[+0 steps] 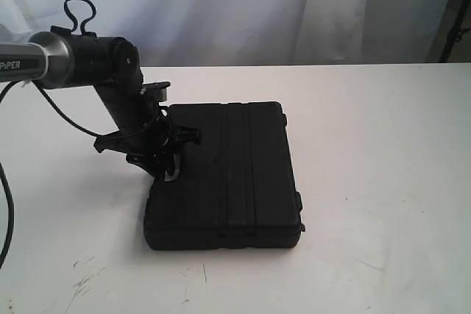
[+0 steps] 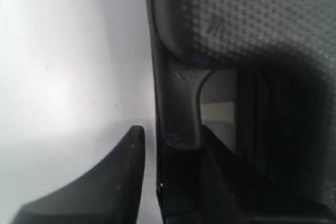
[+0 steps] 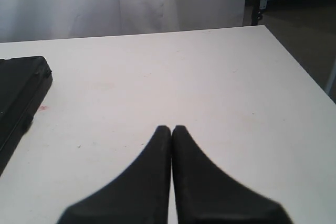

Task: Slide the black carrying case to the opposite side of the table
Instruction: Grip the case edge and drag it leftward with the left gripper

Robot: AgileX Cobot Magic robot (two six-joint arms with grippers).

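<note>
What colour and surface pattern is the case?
The case is black with a fine dotted texture, clearest in the left wrist view.

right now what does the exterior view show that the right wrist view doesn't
Only the exterior view: the left arm and left claw, down at the case's edge, and the case's whole ribbed lid. Only the right wrist view: the right claw, shut, above bare table, and the dark floor past the table's corner. Both: the case, the white table and the pale curtain.

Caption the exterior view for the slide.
Left gripper down at one edge of the black case on the white table.
</note>
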